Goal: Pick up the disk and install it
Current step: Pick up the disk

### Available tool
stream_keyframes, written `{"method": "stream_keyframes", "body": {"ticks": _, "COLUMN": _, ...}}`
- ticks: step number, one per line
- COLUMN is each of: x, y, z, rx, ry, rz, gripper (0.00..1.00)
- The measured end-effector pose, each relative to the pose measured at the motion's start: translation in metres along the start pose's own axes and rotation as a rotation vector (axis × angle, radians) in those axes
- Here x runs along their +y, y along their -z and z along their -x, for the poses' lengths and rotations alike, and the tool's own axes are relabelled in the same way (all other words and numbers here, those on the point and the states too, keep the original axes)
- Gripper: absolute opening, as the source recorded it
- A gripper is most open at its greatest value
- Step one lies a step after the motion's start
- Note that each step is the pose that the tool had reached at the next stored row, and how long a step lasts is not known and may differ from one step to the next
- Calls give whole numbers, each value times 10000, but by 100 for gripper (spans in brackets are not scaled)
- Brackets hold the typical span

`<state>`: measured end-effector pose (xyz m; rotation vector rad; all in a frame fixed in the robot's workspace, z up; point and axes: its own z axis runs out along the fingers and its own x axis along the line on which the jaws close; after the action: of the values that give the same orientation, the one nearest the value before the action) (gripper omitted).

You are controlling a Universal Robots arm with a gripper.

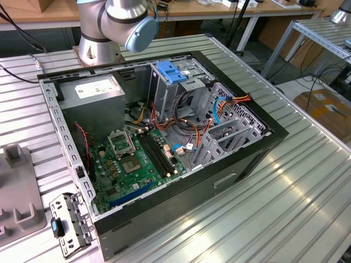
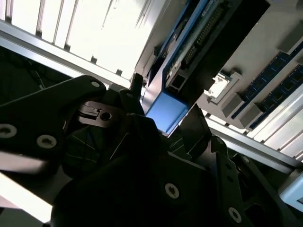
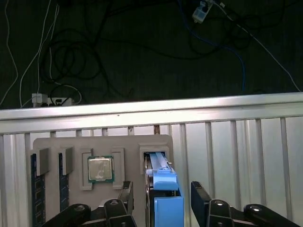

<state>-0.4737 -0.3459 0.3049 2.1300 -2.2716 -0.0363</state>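
The disk [image 3: 164, 203] stands on edge in a slot of a grey holder tray [image 3: 94, 142], its bright blue rails and end cap facing the camera in the first wrist view. My gripper [image 3: 162, 191] is open and straddles it, one dark finger [image 3: 126, 193] on each side with a small gap to the disk. In the second wrist view the disk's blue end [image 2: 165, 111] sits just past the dark gripper body. In the exterior view the open computer case [image 1: 164, 137] lies on the ribbed table, and the arm's base [image 1: 109, 27] rises behind it.
The holder tray also carries a processor chip [image 3: 100, 169] and memory sticks [image 3: 35, 187]. Inside the case stand a grey drive cage with a light blue handle [image 1: 171, 74] and loose cables. A perforated metal bracket [image 1: 68, 224] lies at the case's near corner.
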Motion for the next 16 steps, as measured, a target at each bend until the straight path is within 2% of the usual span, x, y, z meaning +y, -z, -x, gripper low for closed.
{"method": "stream_keyframes", "body": {"ticks": 1, "x": -1, "y": -18, "z": 4, "rx": 0, "ry": 2, "rz": -22, "gripper": 60}}
{"method": "stream_keyframes", "body": {"ticks": 2, "x": 4, "y": -25, "z": 4, "rx": -2, "ry": 4, "rz": -80, "gripper": 60}}
{"method": "stream_keyframes", "body": {"ticks": 12, "x": 29, "y": -113, "z": 3, "rx": -6, "ry": 16, "rz": -111, "gripper": 60}}
{"method": "stream_keyframes", "body": {"ticks": 16, "x": 28, "y": -130, "z": 3, "rx": -10, "ry": 48, "rz": -198, "gripper": 60}}
